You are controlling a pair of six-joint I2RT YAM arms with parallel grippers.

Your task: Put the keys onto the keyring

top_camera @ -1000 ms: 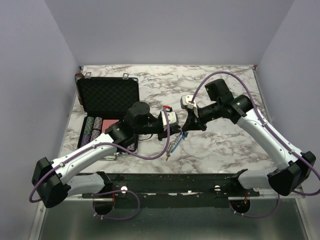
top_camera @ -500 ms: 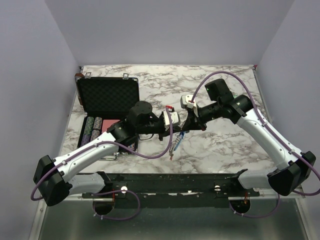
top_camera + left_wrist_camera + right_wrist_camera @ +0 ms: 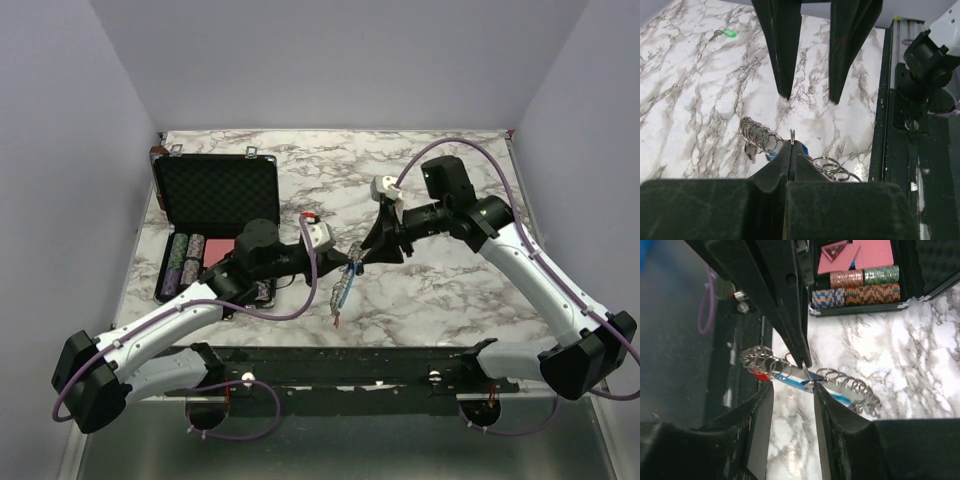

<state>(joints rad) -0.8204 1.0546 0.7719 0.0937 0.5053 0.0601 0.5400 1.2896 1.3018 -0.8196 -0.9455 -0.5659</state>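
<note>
Marble table [image 3: 450, 300], lilac walls [image 3: 330, 60]; left pincer [image 3: 791, 146] pinches the keyring [image 3: 341, 290], right pincer [image 3: 791, 386] spread.

Top camera overlooks everything — wrist cameras closely share the keyring [image 3: 759, 136].

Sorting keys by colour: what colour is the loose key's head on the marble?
Green. The key shows best in the left wrist view.

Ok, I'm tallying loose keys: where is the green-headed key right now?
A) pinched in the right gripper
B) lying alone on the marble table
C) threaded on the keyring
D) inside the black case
B: in the left wrist view the green key lies by itself on the marble table, well apart from the keyring that the left gripper pinches.
</note>
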